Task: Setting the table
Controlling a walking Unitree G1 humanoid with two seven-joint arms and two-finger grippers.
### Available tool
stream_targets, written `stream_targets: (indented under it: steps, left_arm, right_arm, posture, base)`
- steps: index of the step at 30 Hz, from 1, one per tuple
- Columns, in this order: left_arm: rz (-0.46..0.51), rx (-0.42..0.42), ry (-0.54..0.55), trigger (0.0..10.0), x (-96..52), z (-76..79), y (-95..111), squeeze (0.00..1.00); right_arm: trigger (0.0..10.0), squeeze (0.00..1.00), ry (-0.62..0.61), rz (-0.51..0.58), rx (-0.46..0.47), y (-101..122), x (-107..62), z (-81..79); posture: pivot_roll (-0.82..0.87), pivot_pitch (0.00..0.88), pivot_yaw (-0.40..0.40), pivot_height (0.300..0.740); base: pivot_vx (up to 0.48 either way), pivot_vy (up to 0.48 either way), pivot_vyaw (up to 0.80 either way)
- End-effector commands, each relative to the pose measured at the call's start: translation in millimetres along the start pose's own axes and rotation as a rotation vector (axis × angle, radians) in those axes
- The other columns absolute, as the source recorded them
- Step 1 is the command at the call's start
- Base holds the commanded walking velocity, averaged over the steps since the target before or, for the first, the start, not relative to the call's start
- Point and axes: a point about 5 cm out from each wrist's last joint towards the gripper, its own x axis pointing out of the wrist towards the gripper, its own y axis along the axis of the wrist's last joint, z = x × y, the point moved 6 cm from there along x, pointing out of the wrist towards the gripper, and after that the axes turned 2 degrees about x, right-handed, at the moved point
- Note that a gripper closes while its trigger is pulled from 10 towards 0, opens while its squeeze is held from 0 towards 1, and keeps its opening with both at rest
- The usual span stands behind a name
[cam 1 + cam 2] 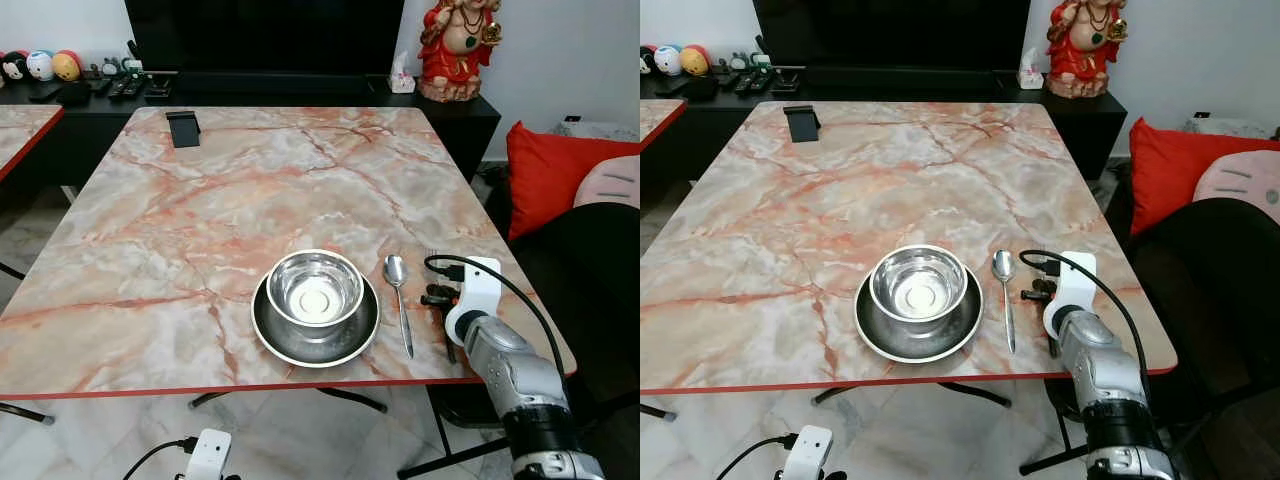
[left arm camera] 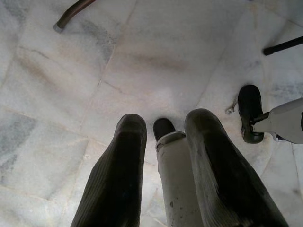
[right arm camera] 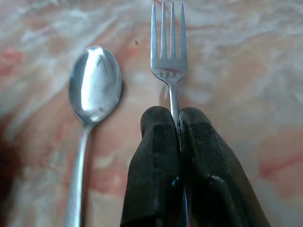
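Observation:
On the marble table (image 1: 250,190), near its front edge, a steel bowl (image 1: 314,288) sits in a steel plate (image 1: 275,335). A spoon (image 1: 398,290) lies just right of the plate, bowl end pointing away from me. My right gripper (image 3: 176,112) is low over the table right of the spoon, shut on the neck of a fork (image 3: 169,56). The fork's tines point the same way as the spoon, parallel to it. My left gripper (image 2: 165,120) hangs below the table over the tiled floor, fingers (image 2: 128,146) apart and holding nothing.
A black phone stand (image 1: 183,128) stands at the table's far left. Behind the table are a dark TV console (image 1: 300,85) with remotes and a red statue (image 1: 460,45). A red cushion (image 1: 560,170) and a dark chair (image 1: 590,260) are close on the right.

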Motion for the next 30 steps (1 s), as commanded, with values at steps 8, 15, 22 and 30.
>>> stream_targets:
  steps: [8, 15, 22, 30]
  left_arm:
    - [-0.012, -0.013, 0.004, 10.0, 0.0, 0.5, -2.5, 0.00]
    - [-0.012, -0.014, 0.005, 10.0, 0.0, 0.7, -2.8, 0.00]
    - [-0.012, -0.014, 0.006, 10.0, 0.0, 0.7, -2.8, 0.00]
    - [-0.012, -0.013, 0.006, 10.0, 0.0, 0.4, -2.6, 0.00]
  right_arm:
    - [10.0, 0.00, 0.019, 0.008, 0.011, 2.8, 7.5, -5.2]
    - [10.0, 0.00, 0.005, 0.000, -0.008, -1.6, 11.8, -2.3]
    - [10.0, 0.00, 0.004, -0.015, -0.022, -7.1, 13.5, -1.0]
    - [10.0, 0.00, 0.014, -0.016, -0.028, -8.0, 15.5, -2.5]
  posture:
    - [-0.01, 0.000, -0.021, 0.740]
    - [0.00, 0.000, -0.024, 0.740]
    - [0.00, 0.000, -0.024, 0.740]
    - [0.00, 0.000, -0.023, 0.740]
  base:
    - [0.000, 0.000, 0.00]
    - [0.000, 0.000, 0.00]
    - [0.000, 0.000, 0.00]
    - [0.000, 0.000, 0.00]
